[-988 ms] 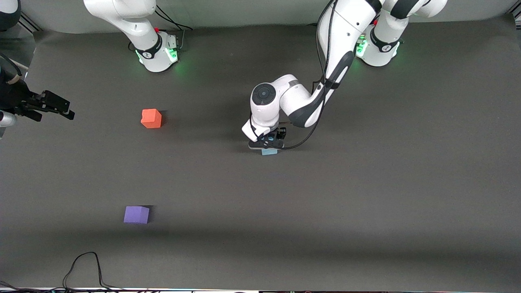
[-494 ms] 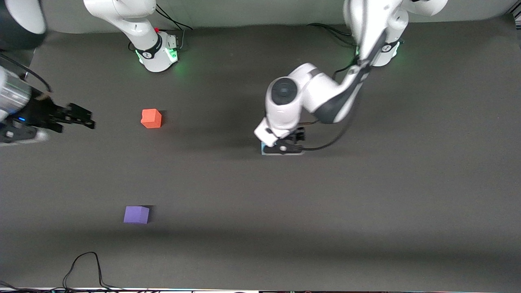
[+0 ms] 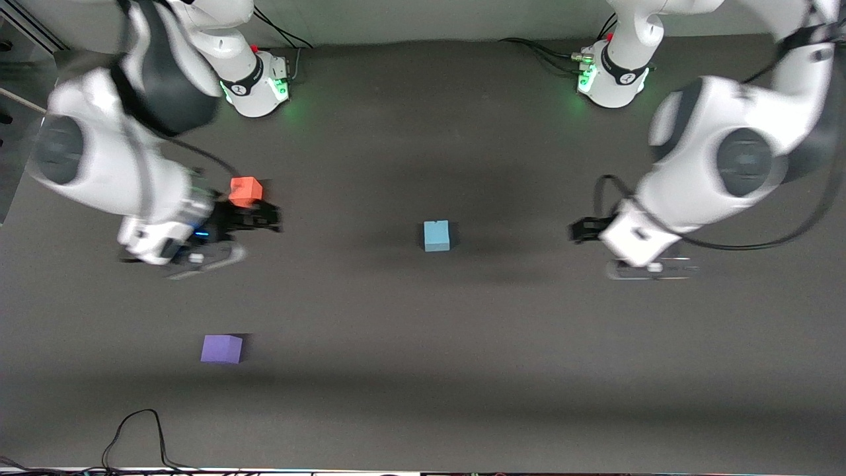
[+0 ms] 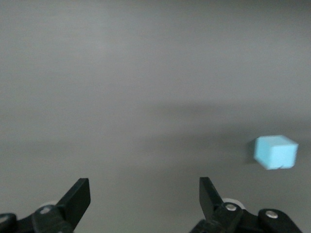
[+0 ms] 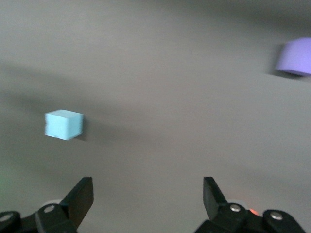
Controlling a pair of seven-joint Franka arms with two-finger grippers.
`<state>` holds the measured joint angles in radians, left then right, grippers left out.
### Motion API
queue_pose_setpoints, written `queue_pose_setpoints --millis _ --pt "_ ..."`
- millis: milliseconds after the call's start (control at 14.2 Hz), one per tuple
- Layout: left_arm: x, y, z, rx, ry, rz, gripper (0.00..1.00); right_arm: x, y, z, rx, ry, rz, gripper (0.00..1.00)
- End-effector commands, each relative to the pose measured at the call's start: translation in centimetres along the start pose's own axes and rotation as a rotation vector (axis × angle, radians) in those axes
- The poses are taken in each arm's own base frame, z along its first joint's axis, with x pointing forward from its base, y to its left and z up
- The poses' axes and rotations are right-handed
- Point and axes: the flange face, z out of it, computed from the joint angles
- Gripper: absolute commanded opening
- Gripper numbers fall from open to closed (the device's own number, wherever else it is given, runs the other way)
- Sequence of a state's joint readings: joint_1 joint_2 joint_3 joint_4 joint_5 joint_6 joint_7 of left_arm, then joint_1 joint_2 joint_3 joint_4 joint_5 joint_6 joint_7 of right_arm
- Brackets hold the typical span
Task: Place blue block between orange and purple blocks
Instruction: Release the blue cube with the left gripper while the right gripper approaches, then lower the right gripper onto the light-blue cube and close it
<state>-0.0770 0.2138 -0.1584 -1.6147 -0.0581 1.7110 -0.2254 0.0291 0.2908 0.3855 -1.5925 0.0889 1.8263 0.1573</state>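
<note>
Over the matte grey table (image 3: 502,370), toward its own end, the left gripper (image 4: 144,201) hangs with black fingers spread and empty. At about nine o'clock from it in the front view sits the blue block (image 3: 436,236) (a small foam cube, free on the mat). Right gripper (image 5: 147,200), also spread and empty, hovers high above the orange block (image 3: 246,191); the purple block (image 3: 222,348) lies nearer the camera

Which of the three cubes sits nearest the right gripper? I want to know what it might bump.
The orange block: it lies on the table far below the right gripper, while the blue block and purple block sit well apart.
</note>
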Motion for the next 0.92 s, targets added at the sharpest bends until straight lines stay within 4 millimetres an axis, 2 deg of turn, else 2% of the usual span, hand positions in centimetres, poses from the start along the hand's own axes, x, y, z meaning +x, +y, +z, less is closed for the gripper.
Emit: queue_pose_setpoints --millis 0,71,141,282,424,494,635,776,847 --pt "-2.7 -7.4 -4.6 -0.015 0.0 0.042 1.0 1.8 -6.5 5.8 0.096 0.009 0.022 1.0" --pt "-3.7 -9.2 -6.2 -0.007 0.015 0.04 1.0 2.1 -9.0 8.5 0.104 0.007 0.053 1.0" --pt "-4.4 -10.1 -7.2 0.004 0.025 0.041 1.0 2.2 -11.3 11.3 0.092 0.01 0.091 1.0" --pt "-5.1 -12.7 -8.3 0.015 0.034 0.056 1.0 1.7 -15.8 16.6 0.057 0.032 0.129 1.0" --pt "-5.5 -13.0 -8.9 0.019 0.044 0.066 1.0 0.3 -20.5 22.4 -0.004 0.073 0.119 1.0" --pt "-5.7 -13.2 -9.3 0.02 0.051 0.061 1.0 0.4 -22.0 24.7 -0.021 0.081 0.121 1.0" --pt "-6.2 -13.3 -9.7 0.034 0.052 0.064 1.0 0.8 -22.7 27.7 -0.045 0.084 0.137 1.0" --pt "-6.3 -13.4 -9.9 0.048 0.05 0.065 1.0 -0.6 -24.6 30.3 -0.061 0.1 0.099 1.0" --pt "-6.4 -13.3 -10.0 0.052 0.052 0.067 1.0 -1.0 -24.5 31.7 -0.076 0.099 0.104 1.0"
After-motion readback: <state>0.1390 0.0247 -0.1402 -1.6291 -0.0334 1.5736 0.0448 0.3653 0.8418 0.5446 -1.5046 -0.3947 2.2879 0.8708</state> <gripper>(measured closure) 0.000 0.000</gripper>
